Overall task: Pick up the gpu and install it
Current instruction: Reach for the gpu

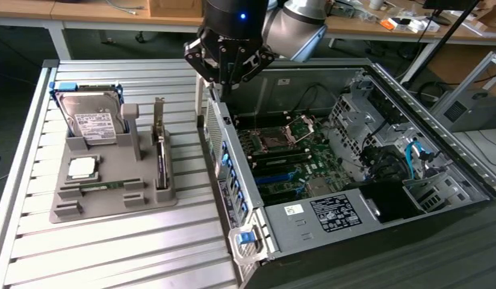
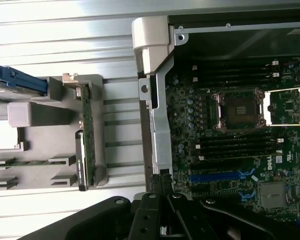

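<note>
The gripper point(image 1: 217, 89) hangs above the open computer case point(image 1: 428, 114), over the far end of the case wall on the exterior view's left. Its fingers are pressed together and hold nothing. In the wrist view the gripper point(image 2: 161, 179) points down at the strip where that case wall point(image 2: 157, 115) meets the motherboard point(image 2: 230, 150).

The graphics card point(image 1: 161, 159) is well apart from the gripper. It stands on its edge in a slot of the gray holder point(image 1: 111, 208), on the side of the holder nearest the case, with its metal bracket at the far end. In the wrist view the graphics card point(image 2: 88, 135) shows as a thin green edge in the gray holder point(image 2: 55, 100), beside the case wall but not touching it.

A hard drive point(image 1: 91, 120) leans in the holder's far left part, and a memory stick point(image 1: 103, 186) lies in a nearer groove. The holder rests on a ribbed metal table point(image 1: 111, 253) on the exterior view's left of the case. Inside the case the motherboard point(image 1: 288, 162) lies flat and uncovered.
</note>
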